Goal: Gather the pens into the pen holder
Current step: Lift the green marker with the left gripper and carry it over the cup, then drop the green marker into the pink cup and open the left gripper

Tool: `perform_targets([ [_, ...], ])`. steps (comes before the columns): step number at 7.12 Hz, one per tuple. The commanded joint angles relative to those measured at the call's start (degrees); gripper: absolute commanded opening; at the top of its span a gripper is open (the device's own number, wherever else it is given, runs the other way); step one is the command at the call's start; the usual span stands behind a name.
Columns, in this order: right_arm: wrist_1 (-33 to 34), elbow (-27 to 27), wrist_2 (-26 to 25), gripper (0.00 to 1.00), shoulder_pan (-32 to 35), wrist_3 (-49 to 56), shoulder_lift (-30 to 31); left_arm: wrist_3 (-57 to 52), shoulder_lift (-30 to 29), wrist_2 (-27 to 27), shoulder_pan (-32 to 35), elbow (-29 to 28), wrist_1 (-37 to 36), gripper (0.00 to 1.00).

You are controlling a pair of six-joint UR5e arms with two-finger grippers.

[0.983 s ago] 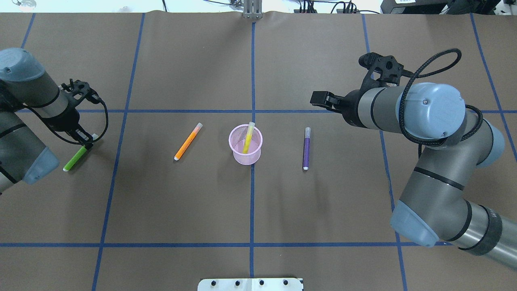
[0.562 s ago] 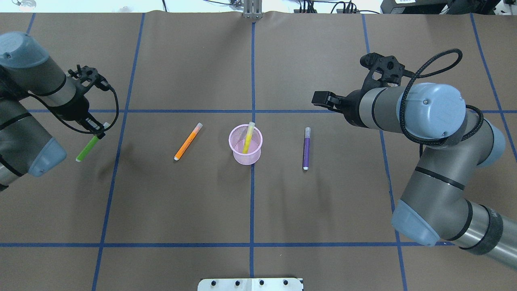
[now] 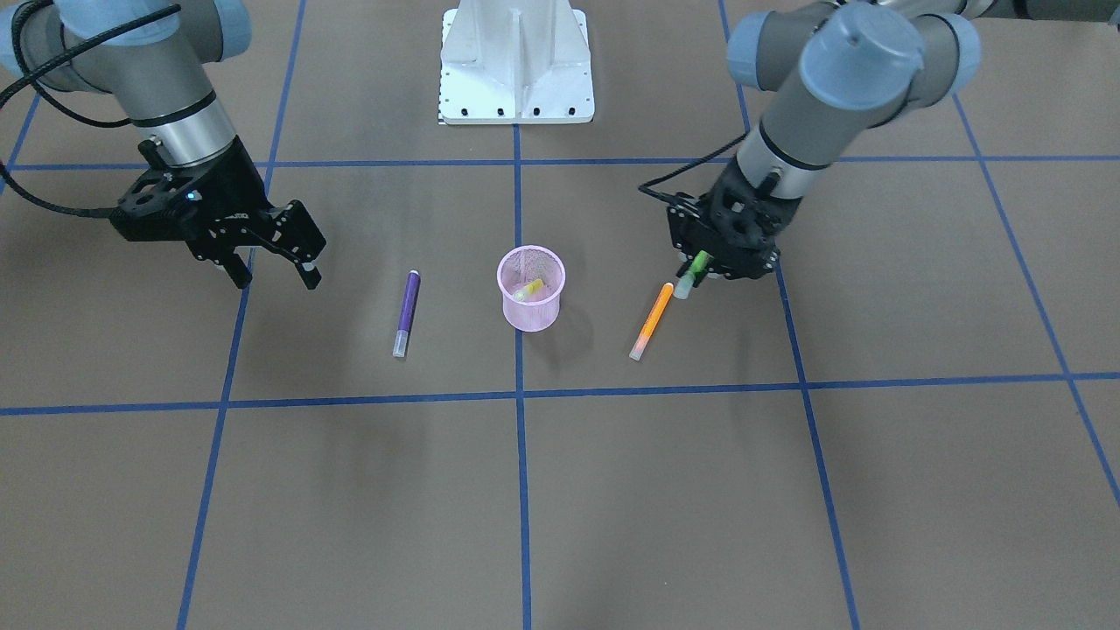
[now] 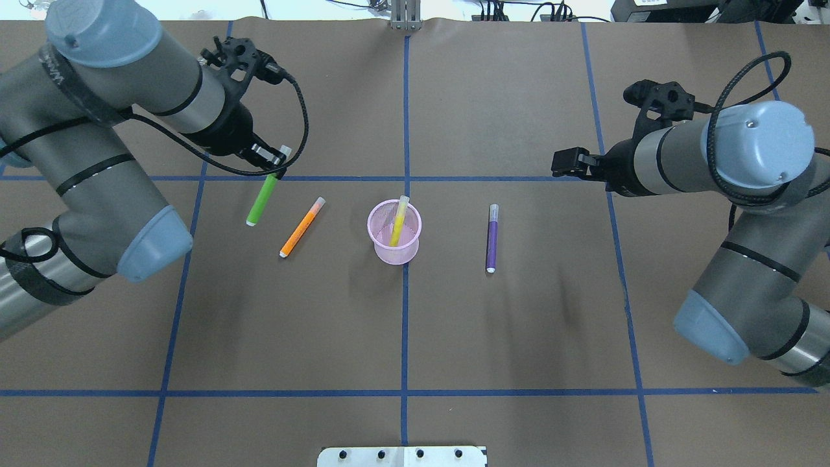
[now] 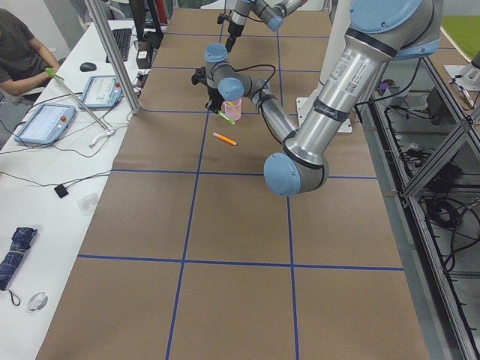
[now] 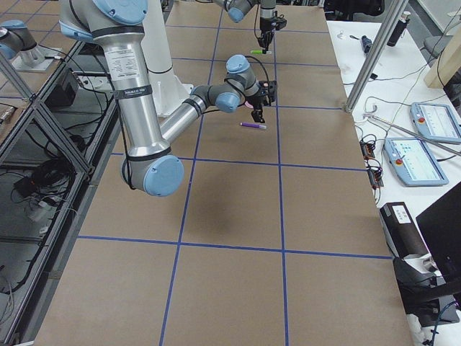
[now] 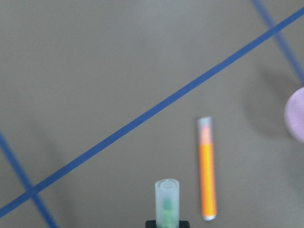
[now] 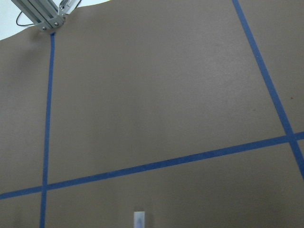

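My left gripper (image 4: 275,165) is shut on the cap end of the green pen (image 4: 260,201) and holds it above the table, left of the orange pen (image 4: 301,227). In the front view the green pen (image 3: 696,265) hangs tilted in that gripper (image 3: 710,265) near the orange pen's (image 3: 652,321) end. The left wrist view shows the green pen's cap (image 7: 167,198), the orange pen (image 7: 207,172) and the holder's edge (image 7: 297,114). The pink mesh pen holder (image 4: 394,250) stands upright with the yellow pen (image 4: 398,222) inside. The purple pen (image 4: 492,237) lies to its right. My right gripper (image 3: 274,280) is open and empty, raised beyond the purple pen (image 3: 406,312).
Blue tape lines divide the brown table cover into squares. A white base plate (image 3: 516,61) sits at the robot's side of the table. A metal post (image 4: 405,14) stands at the far edge. An operator (image 5: 22,52) and tablets are beside the table's far side.
My left gripper has lifted the green pen off the table and carried it right, close to the orange pen. My right arm has drawn back to the right, away from the holder.
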State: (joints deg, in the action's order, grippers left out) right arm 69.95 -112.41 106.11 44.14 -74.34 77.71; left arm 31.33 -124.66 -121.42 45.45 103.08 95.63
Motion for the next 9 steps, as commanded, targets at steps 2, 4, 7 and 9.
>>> perform_targets([
  [2, 0.01, 2.61, 8.49, 1.0, 6.92, 9.3, 3.94, 8.03, -7.79, 20.01, -10.52, -1.2, 3.48, 0.0],
  [4, 0.01, 3.69, 11.74, 1.0, 7.1, 9.48, 3.59, 10.14, -8.66, 23.67, -12.92, -7.86, 14.1, 0.0],
  [7, 0.01, 4.12, 12.01, 1.0, 7.46, 9.3, 3.33, 9.98, -8.67, 23.69, -13.19, -9.03, 14.41, 0.6],
  [9, 0.09, 5.96, 16.2, 1.0, 7.45, 9.13, 1.93, 10.33, -8.58, 23.69, -14.33, -9.65, 14.76, 0.99],
])
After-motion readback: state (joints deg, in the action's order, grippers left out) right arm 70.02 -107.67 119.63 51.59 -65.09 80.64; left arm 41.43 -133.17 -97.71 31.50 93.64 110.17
